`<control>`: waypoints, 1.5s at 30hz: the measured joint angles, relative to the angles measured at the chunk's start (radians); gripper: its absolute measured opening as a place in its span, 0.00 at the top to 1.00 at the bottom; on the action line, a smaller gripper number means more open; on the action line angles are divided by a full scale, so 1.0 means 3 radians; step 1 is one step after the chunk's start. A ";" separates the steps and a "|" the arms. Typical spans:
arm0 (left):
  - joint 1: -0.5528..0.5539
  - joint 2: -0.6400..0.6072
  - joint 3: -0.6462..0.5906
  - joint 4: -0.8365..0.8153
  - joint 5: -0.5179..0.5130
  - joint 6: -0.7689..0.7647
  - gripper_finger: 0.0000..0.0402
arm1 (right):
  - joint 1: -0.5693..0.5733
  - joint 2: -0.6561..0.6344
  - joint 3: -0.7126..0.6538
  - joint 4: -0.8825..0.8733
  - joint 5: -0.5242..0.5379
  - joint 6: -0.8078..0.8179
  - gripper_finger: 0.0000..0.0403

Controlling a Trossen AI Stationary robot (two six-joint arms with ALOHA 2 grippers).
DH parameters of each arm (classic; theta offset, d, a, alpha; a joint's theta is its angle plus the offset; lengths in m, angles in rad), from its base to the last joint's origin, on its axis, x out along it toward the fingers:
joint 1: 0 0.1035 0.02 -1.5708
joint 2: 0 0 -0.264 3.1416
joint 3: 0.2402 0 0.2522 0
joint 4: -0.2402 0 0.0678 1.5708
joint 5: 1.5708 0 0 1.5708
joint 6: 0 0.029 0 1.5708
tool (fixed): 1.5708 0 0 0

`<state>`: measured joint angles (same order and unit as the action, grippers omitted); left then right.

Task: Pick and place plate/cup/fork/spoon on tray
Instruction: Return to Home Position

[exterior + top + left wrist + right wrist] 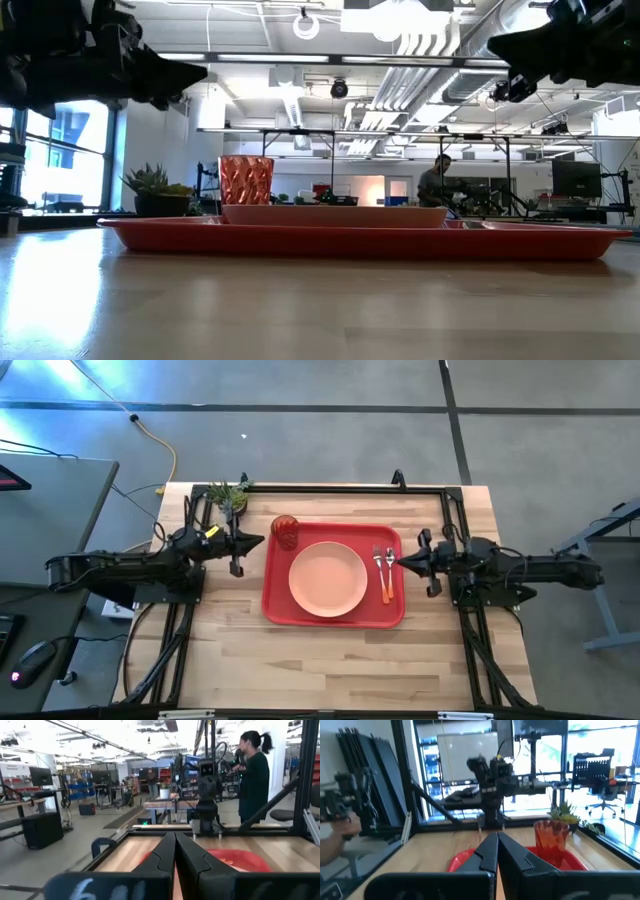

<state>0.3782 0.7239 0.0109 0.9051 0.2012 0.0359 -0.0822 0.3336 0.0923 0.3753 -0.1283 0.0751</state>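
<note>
As the high view shows, the tray (330,620) lies mid-tabletop. It carries the plate (328,579) at its centre and the cup (285,532) in the corner nearest the plant (230,494). The fork (377,560) and spoon (389,565) lie side by side just right of the plate. The left tool (255,542) and right tool (405,562) hang just beside opposite rims.

Low view: the cup (246,180) stands upright beside the plate (335,214) on the tray (350,240), with both tools raised above the tabletop.

Left wrist view: the fingers (165,852) are pressed together and empty, the tray (240,860) ahead.

Right wrist view: the fingers (487,851) are together and empty. The cup (551,837) is upright on the tray (462,860).
</note>
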 joint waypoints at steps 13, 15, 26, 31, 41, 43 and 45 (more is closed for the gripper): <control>0.0044 -0.0952 0.0003 -0.0648 -0.0009 -0.0071 1.00 | 0.0000 -0.0442 -0.0085 -0.0264 -0.0155 0.0069 1.00; 0.0098 -0.1159 0.0003 -0.0868 -0.0016 -0.0080 1.00 | 0.0000 -0.0442 -0.0091 -0.0318 -0.0157 0.0089 1.00; 0.0347 -0.2331 0.0004 -0.1980 -0.0002 -0.0230 1.00 | 0.0025 -0.0435 -0.0091 -0.0141 -0.0300 0.0100 1.00; 0.0356 -0.2394 0.0078 -0.2296 0.0114 -0.0187 1.00 | 0.0137 -0.0435 -0.0091 -0.0109 -0.0250 -0.0007 1.00; 0.0353 -0.2401 0.0008 -0.2389 0.0197 -0.0201 1.00 | 0.0049 -0.0505 -0.0091 -0.0314 -0.0135 -0.0190 1.00; 0.0350 -0.2392 0.0003 -0.2470 0.0238 -0.0223 1.00 | 0.0011 -0.0503 -0.0090 -0.0316 -0.0166 -0.0187 1.00; 0.0350 -0.2394 0.0004 -0.2576 0.0263 -0.0180 1.00 | -0.0008 -0.0504 -0.0145 -0.0221 -0.0259 -0.0170 1.00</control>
<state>0.4831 0.0055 0.0120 0.1323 0.2801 -0.0182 -0.0846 0.1824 0.0487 0.3091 -0.2061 0.0241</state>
